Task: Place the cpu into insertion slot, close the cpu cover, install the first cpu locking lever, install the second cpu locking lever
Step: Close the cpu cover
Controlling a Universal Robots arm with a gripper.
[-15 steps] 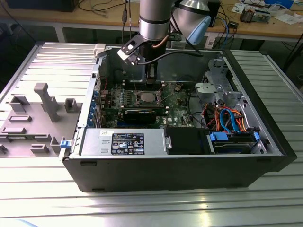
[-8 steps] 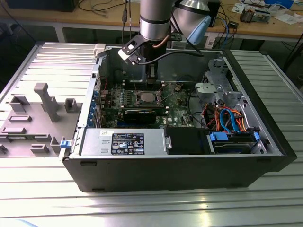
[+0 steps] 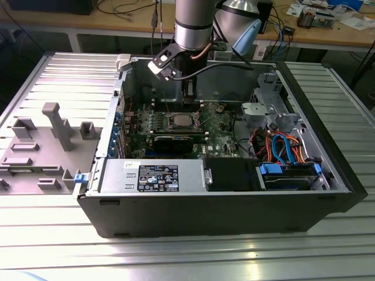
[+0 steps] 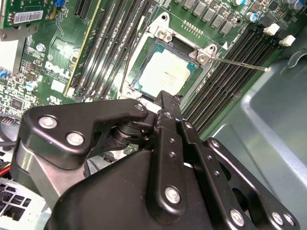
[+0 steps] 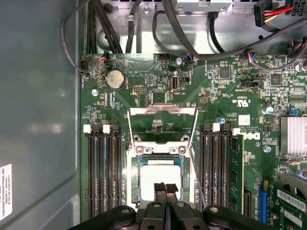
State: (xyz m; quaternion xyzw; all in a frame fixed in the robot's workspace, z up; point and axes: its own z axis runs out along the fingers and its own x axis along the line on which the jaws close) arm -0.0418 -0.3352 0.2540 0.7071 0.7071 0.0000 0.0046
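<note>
The cpu [image 5: 158, 177] lies flat in the insertion slot [image 5: 135, 182] on the green motherboard, its silver top showing in both wrist views [image 4: 163, 72]. The cpu cover [image 5: 163, 113] stands flipped open on its hinges, away from the slot, with the board visible through its window. My gripper [image 5: 165, 188] hovers just over the cpu's near edge with its ribbed fingertips pressed together and nothing between them. In the exterior view the gripper [image 3: 187, 98] hangs inside the case above the slot [image 3: 179, 121]. A thin locking lever [image 4: 240, 63] sticks out unlatched beside the slot.
Memory slots [image 5: 103, 167] flank the socket on both sides. Black cables [image 5: 144, 28] run along the case wall behind the board. A black graphics card [image 3: 176, 142] lies in front of the socket. The power supply [image 3: 152, 175] and drive bays [image 3: 287, 170] fill the case front.
</note>
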